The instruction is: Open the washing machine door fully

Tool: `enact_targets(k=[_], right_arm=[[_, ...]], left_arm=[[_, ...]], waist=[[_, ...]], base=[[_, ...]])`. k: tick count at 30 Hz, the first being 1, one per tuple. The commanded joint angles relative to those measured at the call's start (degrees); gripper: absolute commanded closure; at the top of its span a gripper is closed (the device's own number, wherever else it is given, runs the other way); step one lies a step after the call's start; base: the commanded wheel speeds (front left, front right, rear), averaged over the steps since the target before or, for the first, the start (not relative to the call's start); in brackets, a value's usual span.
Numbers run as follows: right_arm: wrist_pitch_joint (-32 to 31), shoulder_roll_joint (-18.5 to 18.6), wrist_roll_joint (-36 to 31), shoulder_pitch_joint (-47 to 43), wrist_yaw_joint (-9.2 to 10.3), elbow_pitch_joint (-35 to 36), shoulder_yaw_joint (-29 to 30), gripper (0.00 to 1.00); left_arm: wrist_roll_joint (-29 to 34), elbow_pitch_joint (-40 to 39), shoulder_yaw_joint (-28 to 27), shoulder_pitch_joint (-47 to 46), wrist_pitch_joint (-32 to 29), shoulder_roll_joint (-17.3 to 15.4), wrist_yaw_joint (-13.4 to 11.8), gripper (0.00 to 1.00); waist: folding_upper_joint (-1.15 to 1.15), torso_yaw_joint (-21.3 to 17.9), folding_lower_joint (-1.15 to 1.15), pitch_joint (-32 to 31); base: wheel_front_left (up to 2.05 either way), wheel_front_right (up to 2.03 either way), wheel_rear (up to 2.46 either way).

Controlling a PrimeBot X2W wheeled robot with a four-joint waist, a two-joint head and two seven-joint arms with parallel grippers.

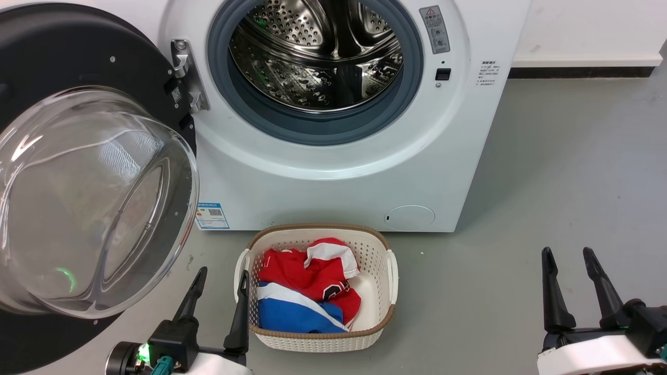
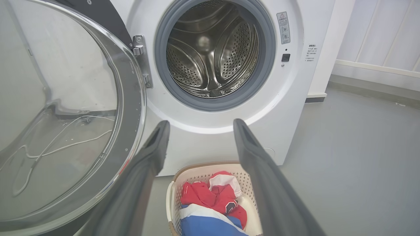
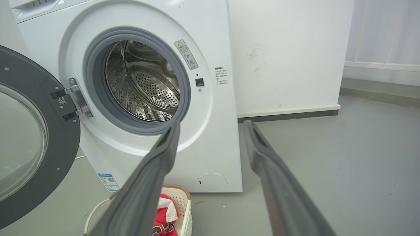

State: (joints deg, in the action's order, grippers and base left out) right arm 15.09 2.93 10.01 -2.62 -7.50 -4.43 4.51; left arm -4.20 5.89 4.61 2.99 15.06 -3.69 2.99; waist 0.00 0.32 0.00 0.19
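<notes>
Hanging open, washing machine door [image 1: 88, 198] just beside left fingers [image 1: 190, 297] (spread, empty); right fingers [image 1: 552, 297] spread.

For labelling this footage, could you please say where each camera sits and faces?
Head view: on the head, looking down at washing machine door, drum and basket; left gripper and right gripper at bottom corners.
Left wrist view: left wrist, facing the drum between its fingers.
Right wrist view: right wrist, facing the drum obliquely between its fingers.
All share door, drum, basket.

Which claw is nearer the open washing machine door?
The left claw, just below the glass bowl of the washing machine door and beside the basket; the right claw stands far off over the floor.
</notes>
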Motion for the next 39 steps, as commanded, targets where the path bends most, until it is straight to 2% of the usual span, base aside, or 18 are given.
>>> enact_targets(k=[1,16,30,31,34,39], right_arm=[[0.1,-0.1,-0.2,0.0,0.02,-0.1,0.0,0.00],[0.1,-0.1,-0.4,0.2,0.02,-0.4,0.0,0.00],[0.1,-0.1,-0.5,0.5,0.02,-0.6,0.1,0.00],[0.0,0.0,-0.3,0.0,0.00,-0.9,0.1,1.00],[-0.3,0.0,0.4,-0.2,-0.01,-2.3,0.1,1.00],[-1.8,0.0,6.3,0.6,-0.01,-2.9,0.3,1.00]], left_arm=[[0.3,-0.2,-0.2,-0.2,0.2,0.1,-0.1,0.00],[-1.9,-0.6,-0.9,0.3,0.2,0.7,2.0,0.00],[-1.2,-0.2,-1.0,-0.4,0.2,0.8,1.7,0.00],[-1.3,0.0,-1.0,0.0,0.0,0.7,1.9,1.00],[-2.0,1.3,-1.1,0.4,-0.3,0.7,1.9,1.00],[-8.3,1.8,-1.7,-0.3,-1.7,0.7,2.1,1.00]], waist=[[0.00,0.0,0.00,-0.1],[0.00,-0.2,0.00,-0.1],[0.00,-0.1,0.00,0.0],[0.00,-0.1,0.00,0.0],[0.00,-0.1,0.00,0.0],[0.00,-0.2,0.00,0.0]], base=[[0.00,0.00,0.00],[0.00,0.00,0.00],[0.00,0.00,0.00],[0.00,0.00,0.00],[0.00,0.00,0.00],[0.00,0.00,0.00]])
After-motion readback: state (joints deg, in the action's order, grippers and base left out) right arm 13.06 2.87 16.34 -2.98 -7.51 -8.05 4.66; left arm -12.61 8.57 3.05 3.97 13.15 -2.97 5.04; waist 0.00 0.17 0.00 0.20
